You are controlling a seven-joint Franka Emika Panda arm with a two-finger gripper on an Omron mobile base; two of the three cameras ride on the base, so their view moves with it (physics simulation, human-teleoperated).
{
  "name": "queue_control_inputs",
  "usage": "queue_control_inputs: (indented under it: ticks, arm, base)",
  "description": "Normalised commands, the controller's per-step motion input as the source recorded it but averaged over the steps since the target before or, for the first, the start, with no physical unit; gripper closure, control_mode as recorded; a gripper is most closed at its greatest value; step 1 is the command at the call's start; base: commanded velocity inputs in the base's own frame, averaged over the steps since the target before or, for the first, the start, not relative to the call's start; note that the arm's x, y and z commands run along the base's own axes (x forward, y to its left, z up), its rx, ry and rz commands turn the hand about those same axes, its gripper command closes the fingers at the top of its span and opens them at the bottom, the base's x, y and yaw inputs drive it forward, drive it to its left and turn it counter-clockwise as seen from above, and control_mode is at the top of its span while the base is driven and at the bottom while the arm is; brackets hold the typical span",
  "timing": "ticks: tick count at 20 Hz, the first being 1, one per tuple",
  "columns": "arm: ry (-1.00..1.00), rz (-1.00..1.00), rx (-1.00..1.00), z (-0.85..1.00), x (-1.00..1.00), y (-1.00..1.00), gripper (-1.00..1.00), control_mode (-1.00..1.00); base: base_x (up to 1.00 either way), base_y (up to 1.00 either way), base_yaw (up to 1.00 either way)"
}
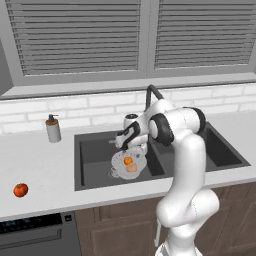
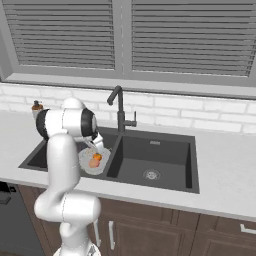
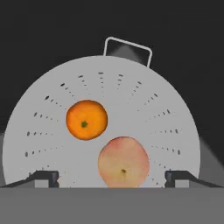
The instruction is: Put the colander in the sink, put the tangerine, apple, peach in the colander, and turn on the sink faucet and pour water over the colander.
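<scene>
The white-grey colander (image 1: 117, 163) (image 3: 43, 113) sits in the left basin of the dark sink (image 1: 95, 155) (image 2: 155, 155). Inside it lie the orange tangerine (image 1: 128, 160) (image 3: 86, 119) and the pale peach (image 1: 131, 168) (image 3: 123, 159), side by side. My gripper (image 1: 131, 150) (image 2: 97, 148) (image 3: 111, 178) hangs just above the colander, open, its tips wide on either side of the peach and touching nothing. The red apple (image 1: 20, 190) rests on the counter far to the left, near the front edge. The black sink faucet (image 1: 151, 91) (image 2: 119, 107) stands behind the divider; no water shows.
A grey soap dispenser (image 1: 53, 129) stands on the counter left of the sink, by the tiled wall. The right basin (image 2: 152, 174) holds just its steel drain. A dark appliance front (image 1: 35, 235) sits below the counter at the left.
</scene>
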Motion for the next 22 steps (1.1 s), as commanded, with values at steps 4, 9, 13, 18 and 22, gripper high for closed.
queue_control_inputs:
  ticks: [4,9,13,18,22]
  arm:
    - [-0.09,0.00,0.02,0.90,-0.39,0.31,-1.00,-1.00]
    - [-0.02,0.02,0.07,1.00,-0.40,0.57,-1.00,-1.00]
    - [0.00,0.13,0.09,1.00,-0.52,0.68,-1.00,-1.00]
    - [0.03,0.23,0.06,1.00,-0.64,0.76,-1.00,-1.00]
    - [0.08,0.29,0.02,0.98,-0.75,0.80,-1.00,-1.00]
  base:
    - [0.00,0.00,0.00]
    - [0.00,0.00,0.00]
    - [0.00,0.00,0.00]
    - [0.00,0.00,0.00]
    - [0.00,0.00,0.00]
